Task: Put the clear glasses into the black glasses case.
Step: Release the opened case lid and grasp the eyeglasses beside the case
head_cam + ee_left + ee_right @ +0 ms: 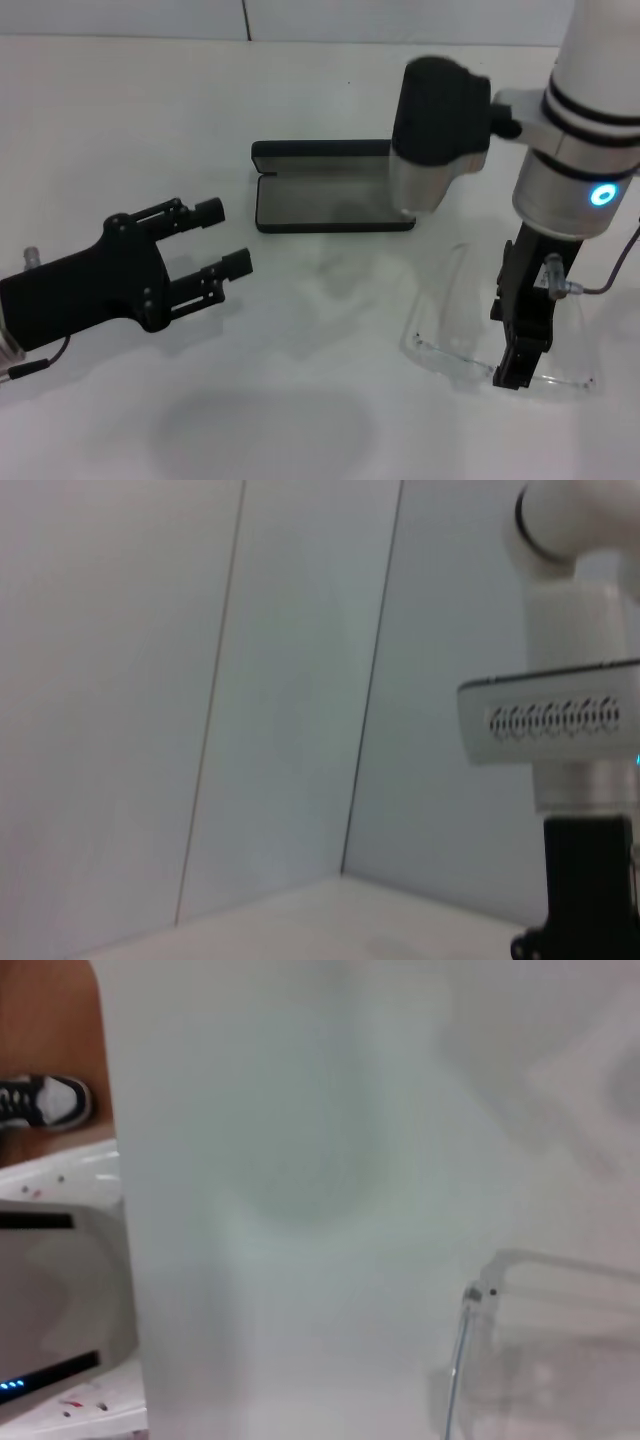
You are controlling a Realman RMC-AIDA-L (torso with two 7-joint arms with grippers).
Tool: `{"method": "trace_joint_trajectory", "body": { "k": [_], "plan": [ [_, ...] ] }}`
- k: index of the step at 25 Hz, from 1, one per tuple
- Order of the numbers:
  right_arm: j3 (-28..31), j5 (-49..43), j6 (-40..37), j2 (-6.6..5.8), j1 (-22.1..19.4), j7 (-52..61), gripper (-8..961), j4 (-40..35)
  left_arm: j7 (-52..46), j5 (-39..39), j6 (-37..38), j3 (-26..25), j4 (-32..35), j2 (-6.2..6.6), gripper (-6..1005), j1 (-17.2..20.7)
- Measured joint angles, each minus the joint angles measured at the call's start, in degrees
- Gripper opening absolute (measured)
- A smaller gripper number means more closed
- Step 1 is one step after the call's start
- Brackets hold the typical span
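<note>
At near right, the right gripper (518, 372), jaws open, straddles the transparent plastic wraparound glasses (470, 330); grip the lens edge squarely before lifting toward the open black hard-shell case (325, 198); left gripper (228, 240) idles, jaws part open.

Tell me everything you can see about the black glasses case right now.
The black glasses case is a rectangular hard-looking case with rounded corners, lying open on the white table. Its black lid stands up along the far edge, and the grey-lined tray faces up with nothing visible inside. The right arm's wrist hides its right end. No gripper touches it: the clear glasses lie apart, nearer the robot, under the right gripper, and the left gripper hovers open beside it.
</note>
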Motion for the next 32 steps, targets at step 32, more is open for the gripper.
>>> {"method": "trace_joint_trajectory", "body": {
  "k": [32],
  "plan": [
    [-13.30, 3.25, 12.47, 0.00, -1.36, 1.91, 705, 5.73, 2.52, 4.09, -3.59, -2.71, 0.07, -0.76, 662, -0.89]
  ]
}}
